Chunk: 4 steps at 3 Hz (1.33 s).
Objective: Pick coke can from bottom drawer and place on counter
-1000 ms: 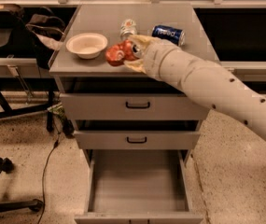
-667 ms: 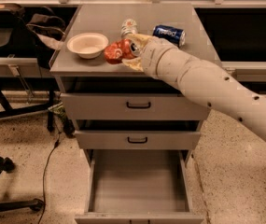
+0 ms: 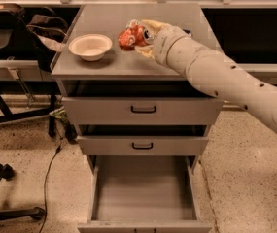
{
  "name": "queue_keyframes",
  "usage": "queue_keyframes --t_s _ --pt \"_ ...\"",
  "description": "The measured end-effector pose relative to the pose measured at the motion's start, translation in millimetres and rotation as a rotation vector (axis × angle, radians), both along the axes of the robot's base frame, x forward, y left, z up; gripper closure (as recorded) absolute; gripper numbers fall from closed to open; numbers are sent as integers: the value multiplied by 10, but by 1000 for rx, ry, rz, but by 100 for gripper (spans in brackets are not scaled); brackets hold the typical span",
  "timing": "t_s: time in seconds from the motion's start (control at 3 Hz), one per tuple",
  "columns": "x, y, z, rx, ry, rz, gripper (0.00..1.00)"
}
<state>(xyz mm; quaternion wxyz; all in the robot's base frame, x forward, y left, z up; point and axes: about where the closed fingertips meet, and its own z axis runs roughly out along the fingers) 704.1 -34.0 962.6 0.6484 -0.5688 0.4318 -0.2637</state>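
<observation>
Nearest, the bottom drawer (image 3: pixel 143 198) stands pulled out and its grey floor is bare, so the pick looks done. Above it the two upper drawers (image 3: pixel 143 110) are closed. On the bench (image 3: pixel 104 67), a white bowl (image 3: pixel 90 46) sits near the left edge, towards the front. Right of the bowl, about mid-bench, the gripper (image 3: pixel 139 37) is closed around the coke can (image 3: pixel 128 38), which is tilted and low over the top; whether it touches the surface I cannot tell. What remains, I judge, is setting it down and letting go. Bare bench lies between bowl and can and towards the far edge; the arm (image 3: pixel 216 76) crosses the right side and hides whatever sits behind it
</observation>
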Motion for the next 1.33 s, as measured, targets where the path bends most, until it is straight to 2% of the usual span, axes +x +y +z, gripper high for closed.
queue_keyframes --t_s 0.33,1.0,1.33 --pt "29 -45 -26 -7 2 -8 100" --pt "29 -44 -26 -7 2 -8 50" --pt "29 -44 -26 -7 2 -8 19"
